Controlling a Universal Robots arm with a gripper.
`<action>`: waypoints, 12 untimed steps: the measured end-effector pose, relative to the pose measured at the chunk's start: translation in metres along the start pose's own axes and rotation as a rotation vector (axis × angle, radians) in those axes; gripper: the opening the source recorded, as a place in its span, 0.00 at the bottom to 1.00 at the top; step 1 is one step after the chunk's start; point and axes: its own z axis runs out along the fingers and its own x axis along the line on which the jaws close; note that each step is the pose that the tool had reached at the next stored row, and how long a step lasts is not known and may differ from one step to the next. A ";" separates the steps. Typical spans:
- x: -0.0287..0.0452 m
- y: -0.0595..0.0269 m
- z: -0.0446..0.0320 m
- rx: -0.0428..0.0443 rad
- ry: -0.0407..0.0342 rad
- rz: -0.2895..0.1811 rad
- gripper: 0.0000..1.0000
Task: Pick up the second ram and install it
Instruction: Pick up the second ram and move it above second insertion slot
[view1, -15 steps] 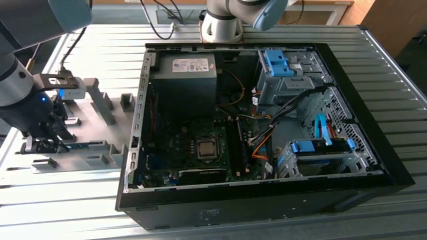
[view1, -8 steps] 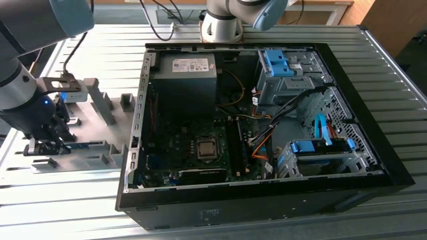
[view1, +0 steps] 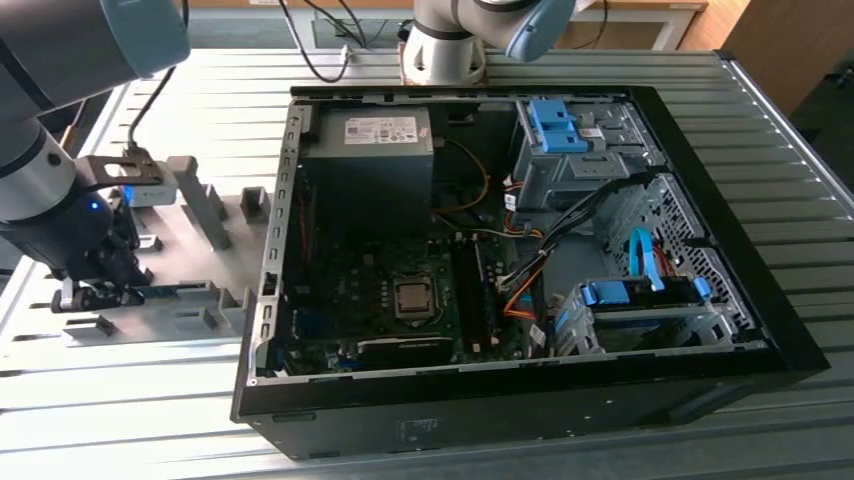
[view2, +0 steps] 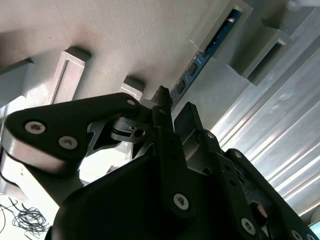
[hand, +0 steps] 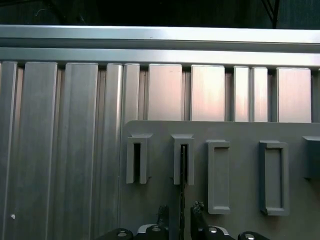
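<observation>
– Ram first. Where is the second ram (hand: 183, 167)?

– It stands on its thin edge in a slot block (hand: 183, 142) on the grey plate (hand: 240, 132). In the first wrist view you look along its top edge, so it is just a thin dark line. In the second wrist view the second ram (view2: 202, 60) is a long blue strip running from block to block.

– And the gripper (hand: 179, 212)?

– Right at it. The jaws are apart, with one fingertip (hand: 162, 212) on each side of the thin line. A little gap shows on both sides, so they do not pinch it.

– Is there room around it?

– Some. The other slot blocks (hand: 218, 175) stand in a row beside it, with bare plate between them. Past the plate's far edge, the ribbed metal table (hand: 75, 150) runs on to a raised rail.

– What about from farther off?

– In the exterior view the gripper (view1: 100, 293) hangs low over the grey plate (view1: 174, 255), at the exterior view's left. The second ram (view1: 167, 291) pokes out from it toward the exterior view's right. The plate lies flat on the ribbed metal table (view1: 134, 400).

– And the big black box?

– That is the open computer case (view1: 534, 410). Its wall is just beside the plate's edge on the exterior view's right. Inside, a dark board (view1: 360, 300) lies flat. The blue brackets (view1: 561, 125) sit deeper in, well apart from the gripper.
</observation>
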 end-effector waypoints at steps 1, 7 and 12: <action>0.0001 0.0000 0.0001 -0.0001 0.0000 0.000 0.29; 0.0000 -0.0002 0.0016 0.0001 -0.0001 0.000 0.23; 0.0001 -0.0004 0.0030 0.0000 0.0000 0.001 0.23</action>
